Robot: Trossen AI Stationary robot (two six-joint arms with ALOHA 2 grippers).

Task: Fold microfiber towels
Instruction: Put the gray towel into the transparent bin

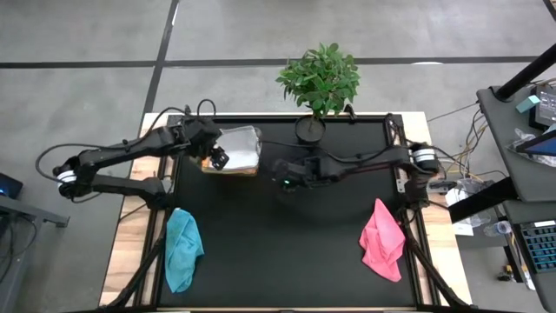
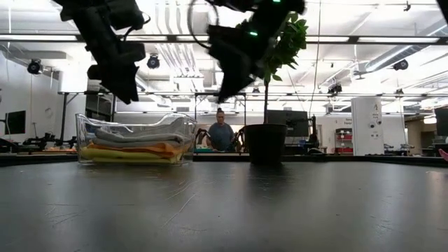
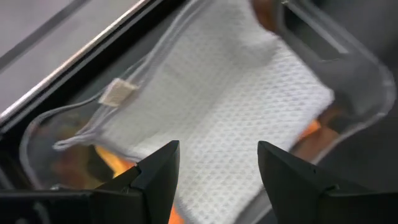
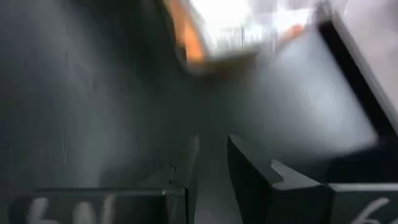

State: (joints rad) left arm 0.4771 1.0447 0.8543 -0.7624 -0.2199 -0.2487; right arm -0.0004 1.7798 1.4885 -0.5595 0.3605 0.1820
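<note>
A clear plastic box [image 1: 234, 149] is sitting at the far left of the black table [image 1: 287, 243], with a potted plant [image 1: 319, 83] standing at the far edge, just to the box's right. Inside the box, a white-grey towel [image 3: 230, 106] is lying folded on top of orange [image 2: 150, 148] and yellow [image 2: 129, 158] towels. A teal towel [image 1: 182, 248] is lying crumpled near the front left corner, and a pink towel [image 1: 381, 240] near the front right, well apart. A person [image 2: 221, 131] is sitting in the room beyond.

The left claw [image 3: 217, 163] is hanging over the box with its fingers spread wide, holding nothing. The right claw [image 4: 211, 158] is hanging above bare table beside the box, fingers nearly together, gripping nothing.
</note>
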